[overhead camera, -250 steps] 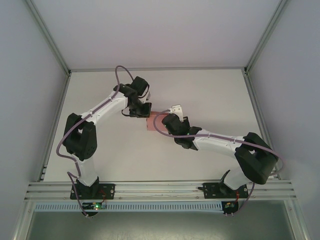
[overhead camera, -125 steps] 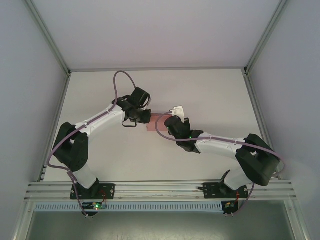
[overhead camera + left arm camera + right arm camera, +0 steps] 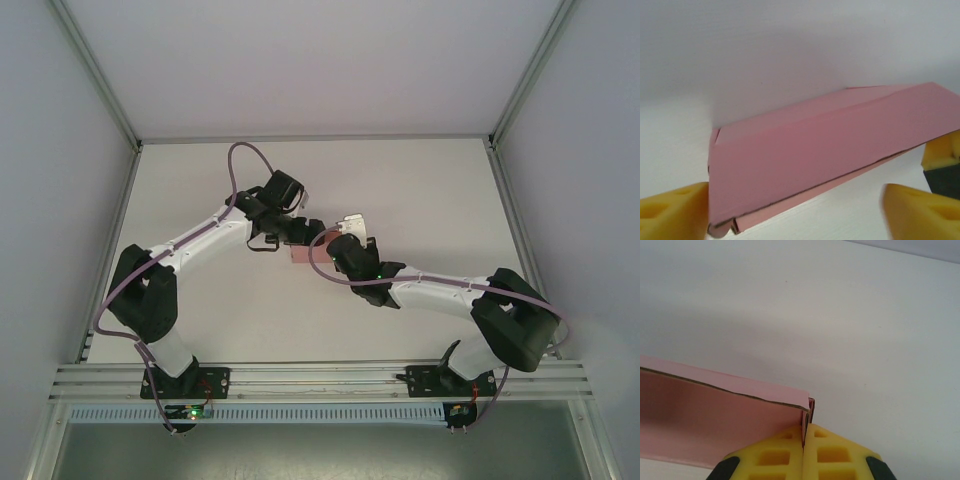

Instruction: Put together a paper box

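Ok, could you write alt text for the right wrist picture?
The right gripper is shut on the corner of the pink paper box, its yellow pads pressed together at the bottom edge. The box stretches off to the left; behind is a white table.

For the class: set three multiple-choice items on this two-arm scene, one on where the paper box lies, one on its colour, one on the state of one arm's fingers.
1. Where on the table is the paper box?
A. Mid-table, between the two arms' ends
B. In the far right corner
C. Beside the arm bases

2. What colour is the paper box?
A. Blue
B. Green
C. Pink

3. How are the right fingers?
A. Spread wide
B. Shut on the box's edge
C. Shut on nothing

Answers:
1 A, as the top view shows it between both arms.
2 C, as both wrist views show pink card.
3 B, as they meet on a card edge, while the left fingers stand apart.
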### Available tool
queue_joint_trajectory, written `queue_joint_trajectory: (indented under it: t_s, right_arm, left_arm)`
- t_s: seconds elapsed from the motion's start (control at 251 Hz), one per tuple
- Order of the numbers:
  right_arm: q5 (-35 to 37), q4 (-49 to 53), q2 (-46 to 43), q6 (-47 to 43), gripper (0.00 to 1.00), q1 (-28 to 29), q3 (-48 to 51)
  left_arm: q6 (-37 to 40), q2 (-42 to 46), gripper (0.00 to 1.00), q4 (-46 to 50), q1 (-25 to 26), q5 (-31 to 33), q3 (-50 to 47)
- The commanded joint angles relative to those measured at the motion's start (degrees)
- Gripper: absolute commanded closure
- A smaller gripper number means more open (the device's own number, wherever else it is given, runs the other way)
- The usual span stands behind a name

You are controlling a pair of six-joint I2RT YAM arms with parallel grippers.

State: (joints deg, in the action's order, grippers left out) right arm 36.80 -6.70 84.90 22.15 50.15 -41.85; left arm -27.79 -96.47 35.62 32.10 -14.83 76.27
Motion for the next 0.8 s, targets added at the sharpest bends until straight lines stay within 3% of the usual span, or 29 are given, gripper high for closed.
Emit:
queue_joint_trajectory:
  t_s: [0.0,0.327,0.627,0.798]
  right_arm:
    - [-3.2,5.6,2.0,0.0,1.00,0.9,1.0]
    - [-3.2,5.7,2.9,-0.2,1.00,1.0,0.3]
    - [-2.8,5.7,2.4,0.5,1.00,1.0,0.8]
    - [-2.5,5.4,2.0,0.8,1.00,1.1,1.4]
  left_arm:
    - [-5.1,3.1,0.00,0.3,-1.4,-0.6,-0.3]
    - [-20.6,9.1,0.00,-16.6,-11.7,-9.6,-11.6]
    - [-23.4,2.8,0.00,-23.1,-12.1,-15.3,-13.8]
    - [-24.6,0.0,0.11,-28.4,-12.2,-18.8,-17.0]
